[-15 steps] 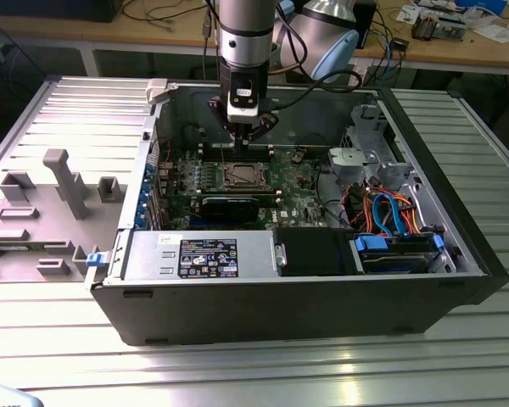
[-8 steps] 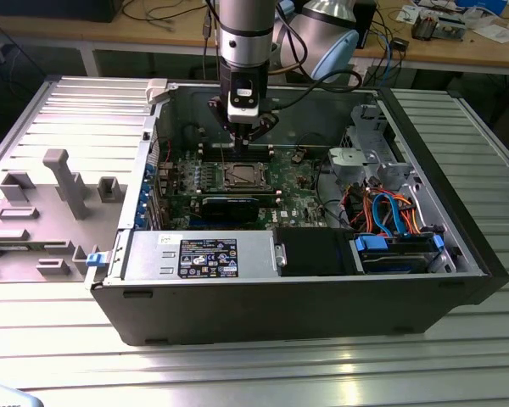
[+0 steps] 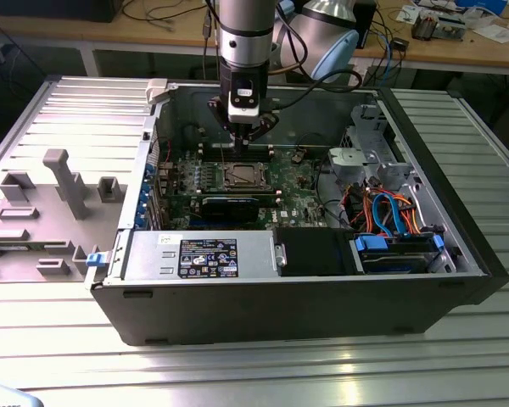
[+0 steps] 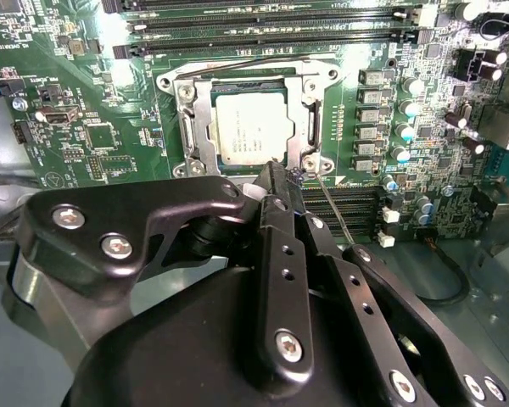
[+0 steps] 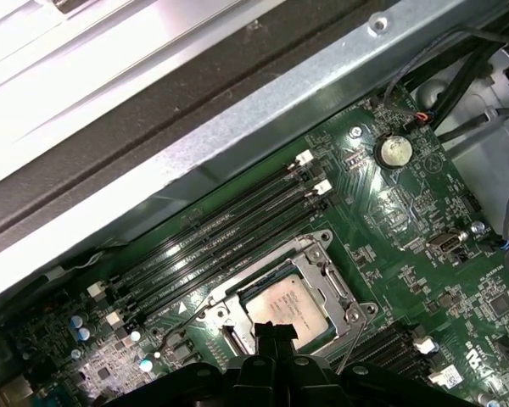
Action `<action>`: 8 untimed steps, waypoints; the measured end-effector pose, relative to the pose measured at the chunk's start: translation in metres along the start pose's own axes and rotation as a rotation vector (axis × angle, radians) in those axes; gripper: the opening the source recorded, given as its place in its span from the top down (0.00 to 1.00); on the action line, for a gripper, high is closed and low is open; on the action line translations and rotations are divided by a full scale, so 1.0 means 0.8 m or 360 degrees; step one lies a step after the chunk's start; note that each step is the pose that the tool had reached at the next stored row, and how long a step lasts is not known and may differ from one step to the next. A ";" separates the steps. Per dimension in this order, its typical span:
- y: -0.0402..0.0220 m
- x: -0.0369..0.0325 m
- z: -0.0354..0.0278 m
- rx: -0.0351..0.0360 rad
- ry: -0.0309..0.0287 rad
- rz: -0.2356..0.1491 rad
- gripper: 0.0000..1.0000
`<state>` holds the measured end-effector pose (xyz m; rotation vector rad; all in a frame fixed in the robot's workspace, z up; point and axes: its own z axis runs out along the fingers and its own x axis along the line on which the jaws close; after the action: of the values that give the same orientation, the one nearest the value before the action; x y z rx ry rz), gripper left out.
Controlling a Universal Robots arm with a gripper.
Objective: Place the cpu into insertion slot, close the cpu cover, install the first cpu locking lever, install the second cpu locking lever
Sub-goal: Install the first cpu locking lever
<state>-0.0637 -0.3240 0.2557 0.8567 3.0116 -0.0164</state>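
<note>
Black pincer body up close, gripper (image 4: 277, 174) fingers pressed together at the tips, nothing visibly pinched between them. Hovers at one corner of the insertion slot (image 4: 180, 168), tips close above its metal rim; contact not clear. Just beside the tips, a thin wire locking lever (image 4: 332, 212), slanting up and away from the socket, seemingly not latched. Just beyond the tips lies the cpu (image 4: 253, 127), flat in the socket, framed by the cpu cover (image 4: 189, 127), which appears folded down over the chip's edges. Looks dull silver-grey on top, square, with faint print, smooth and matte. Judged light, rigid and fragile underneath, so best taken by opposite edges and never by the faces; already seated, though, so needs no grasp now. Judged springy and slippery for the lever wire: best pushed near its bent end. Farther past the chip run long dark memory slots (image 4: 271, 17), all on the green circuit board (image 4: 93, 136). Outward again, the open computer case (image 3: 280, 305) around the arm in the exterior view.
</note>
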 end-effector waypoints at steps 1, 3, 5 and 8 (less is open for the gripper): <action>0.0000 0.0000 0.0000 0.0000 0.00000 -0.0002 0.89; 0.0000 0.0000 0.0000 0.0000 0.00000 -0.0006 0.89; 0.0000 0.0000 0.0000 0.0000 0.00000 -0.0008 0.89; 0.0000 0.0000 0.0000 0.0000 -0.00001 -0.0011 0.89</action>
<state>-0.0637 -0.3240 0.2557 0.8460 3.0146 -0.0164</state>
